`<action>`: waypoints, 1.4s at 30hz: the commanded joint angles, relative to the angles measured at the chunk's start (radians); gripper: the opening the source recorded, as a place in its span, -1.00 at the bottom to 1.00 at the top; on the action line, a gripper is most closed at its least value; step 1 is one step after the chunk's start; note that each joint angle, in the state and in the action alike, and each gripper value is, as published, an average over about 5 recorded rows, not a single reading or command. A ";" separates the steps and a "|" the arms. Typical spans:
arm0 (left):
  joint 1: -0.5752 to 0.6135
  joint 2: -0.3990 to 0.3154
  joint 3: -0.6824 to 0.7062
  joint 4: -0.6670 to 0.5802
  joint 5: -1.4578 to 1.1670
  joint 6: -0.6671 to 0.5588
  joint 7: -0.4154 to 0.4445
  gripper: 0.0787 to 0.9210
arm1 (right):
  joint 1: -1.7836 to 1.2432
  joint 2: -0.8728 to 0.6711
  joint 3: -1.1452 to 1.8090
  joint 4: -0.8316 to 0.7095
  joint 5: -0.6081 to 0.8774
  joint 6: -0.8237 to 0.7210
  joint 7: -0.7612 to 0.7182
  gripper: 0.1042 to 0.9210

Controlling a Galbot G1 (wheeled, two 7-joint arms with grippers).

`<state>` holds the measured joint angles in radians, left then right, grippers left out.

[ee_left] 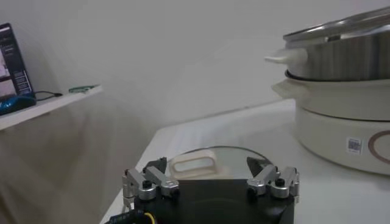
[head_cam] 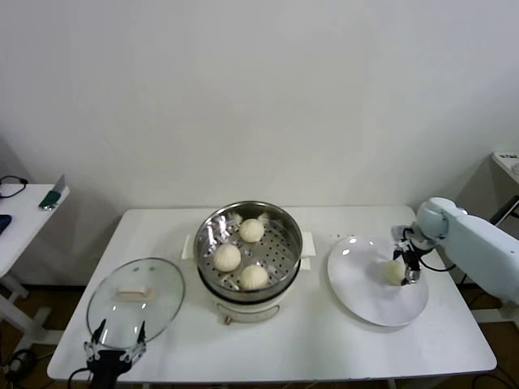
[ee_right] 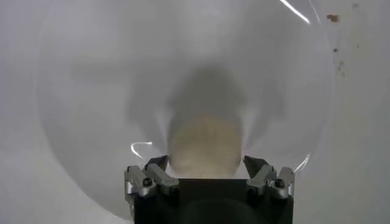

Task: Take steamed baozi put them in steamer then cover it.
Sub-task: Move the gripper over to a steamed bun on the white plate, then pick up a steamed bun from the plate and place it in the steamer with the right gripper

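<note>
The steamer (head_cam: 295, 237) stands mid-table with three steamed baozi (head_cam: 251, 230) on its perforated floor. A fourth baozi (head_cam: 392, 274) lies on a white plate (head_cam: 365, 301) to the right. My right gripper (head_cam: 403, 266) is lowered over it, open, one finger on each side with small gaps, as the right wrist view shows: baozi (ee_right: 204, 146), gripper (ee_right: 206, 163). The glass cover (head_cam: 158, 284) with its cream handle lies flat on the table at the left. My left gripper (head_cam: 118, 331) hovers open at the cover's near edge; the left wrist view shows the gripper (ee_left: 210, 167), cover (ee_left: 239, 156) and steamer (ee_left: 341, 58).
A low white side table (head_cam: 20, 212) with small items stands off the main table's left end. Another white surface (head_cam: 507, 158) shows at the far right. The table's front edge runs just below the cover and plate.
</note>
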<state>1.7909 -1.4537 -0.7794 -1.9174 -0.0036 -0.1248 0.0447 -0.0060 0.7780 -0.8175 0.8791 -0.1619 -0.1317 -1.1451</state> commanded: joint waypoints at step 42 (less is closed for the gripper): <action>0.007 0.002 0.075 -0.055 -0.016 -0.024 0.003 0.77 | 0.944 0.375 -0.818 0.285 1.062 -0.326 0.122 0.42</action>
<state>1.8015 -1.4596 -0.7136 -1.9701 -0.0162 -0.1447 0.0479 0.7326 1.0092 -1.4565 1.0666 0.6328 -0.3567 -1.0743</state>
